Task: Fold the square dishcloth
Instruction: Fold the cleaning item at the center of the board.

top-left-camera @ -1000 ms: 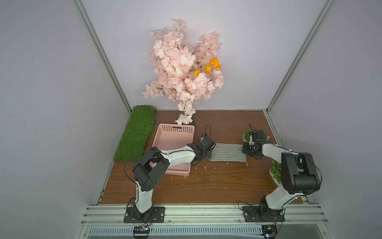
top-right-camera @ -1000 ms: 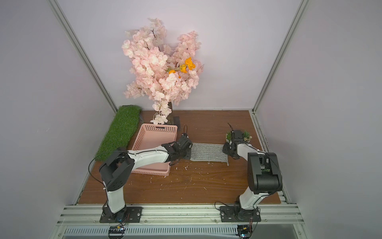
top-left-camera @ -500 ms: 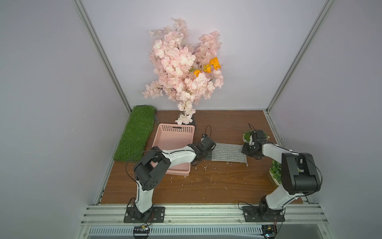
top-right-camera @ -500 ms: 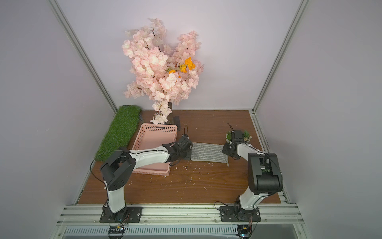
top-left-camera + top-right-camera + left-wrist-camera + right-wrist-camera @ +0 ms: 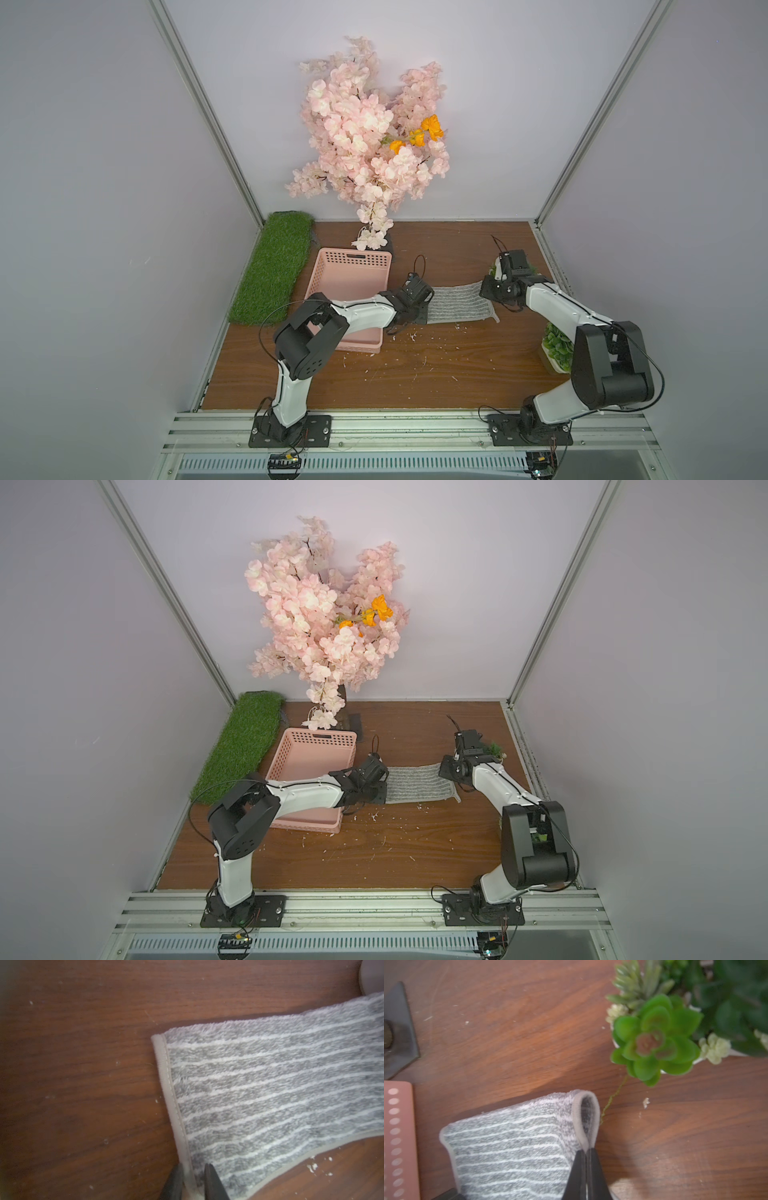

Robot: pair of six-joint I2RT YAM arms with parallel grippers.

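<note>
Two arms, one square dishcloth (image 5: pixel 457 305) lying between them on the wooden table (image 5: pixel 415 374).
Just beside the pink basket (image 5: pixel 353 266), the left gripper (image 5: pixel 193 1169) is closing on the cloth's hemmed edge. Across the cloth, the right gripper (image 5: pixel 586 1152) is pressed together on the opposite hem, pinching up a loop near a green succulent (image 5: pixel 654 1041).

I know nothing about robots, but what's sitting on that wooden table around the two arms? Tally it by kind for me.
Grey striped dishcloth: 1
Pink basket: 1
Green grass mat: 1
Pink blossom tree: 1
Small potted plants: 2
Total: 6
</note>
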